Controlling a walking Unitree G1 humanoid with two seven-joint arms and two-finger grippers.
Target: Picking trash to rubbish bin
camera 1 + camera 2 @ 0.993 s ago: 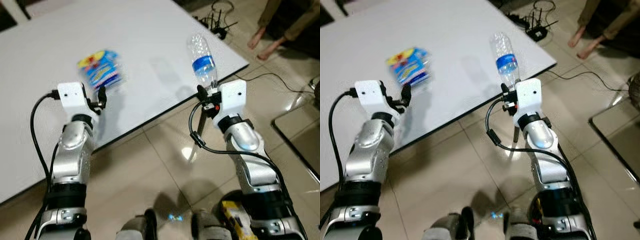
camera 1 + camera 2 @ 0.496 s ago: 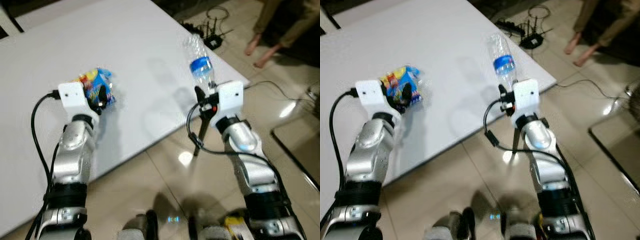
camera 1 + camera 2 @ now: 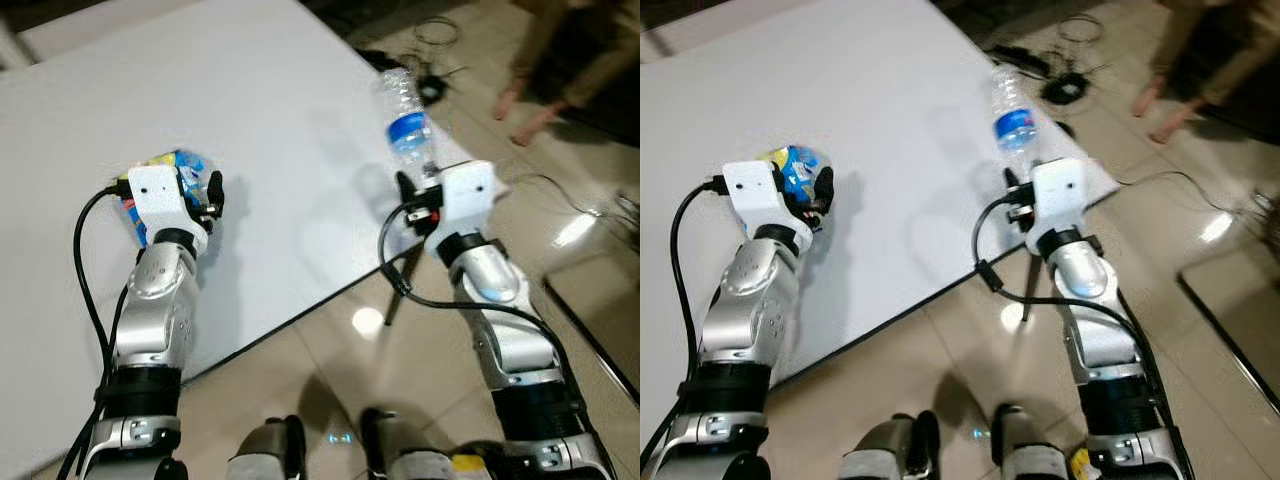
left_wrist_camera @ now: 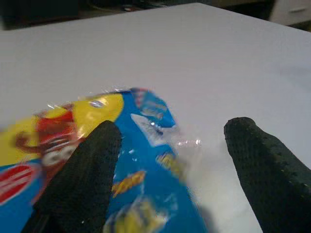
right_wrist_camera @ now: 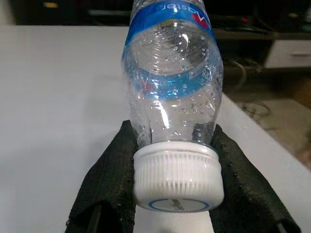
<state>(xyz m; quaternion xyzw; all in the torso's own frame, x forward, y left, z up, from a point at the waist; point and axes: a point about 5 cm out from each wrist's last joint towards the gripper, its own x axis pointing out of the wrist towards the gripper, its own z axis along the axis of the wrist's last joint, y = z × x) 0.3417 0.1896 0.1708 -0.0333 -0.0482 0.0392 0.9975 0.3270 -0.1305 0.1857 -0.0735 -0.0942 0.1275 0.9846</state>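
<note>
A blue and yellow snack packet (image 4: 131,160) lies on the white table (image 3: 280,90). My left gripper (image 3: 207,196) hovers right over it, open; one finger (image 4: 82,170) covers the packet and the other finger (image 4: 262,160) is beside its edge. Most of the packet (image 3: 795,170) is hidden behind the wrist in the eye views. My right gripper (image 3: 415,190) is shut on the neck of a clear plastic bottle (image 3: 405,115) with a blue label, held cap down near the table's right corner. Its white cap (image 5: 177,177) sits between the black pads.
The table edge (image 3: 300,305) runs diagonally in front of me, with glossy tiled floor (image 3: 330,370) below it. Cables and a small black device (image 3: 430,80) lie on the floor beyond the corner. A person's bare feet (image 3: 520,100) stand at the far right.
My left gripper has come forward over the snack packet, which now sits mostly under one finger. The right gripper keeps the bottle held the same way. The camera has shifted a little.
</note>
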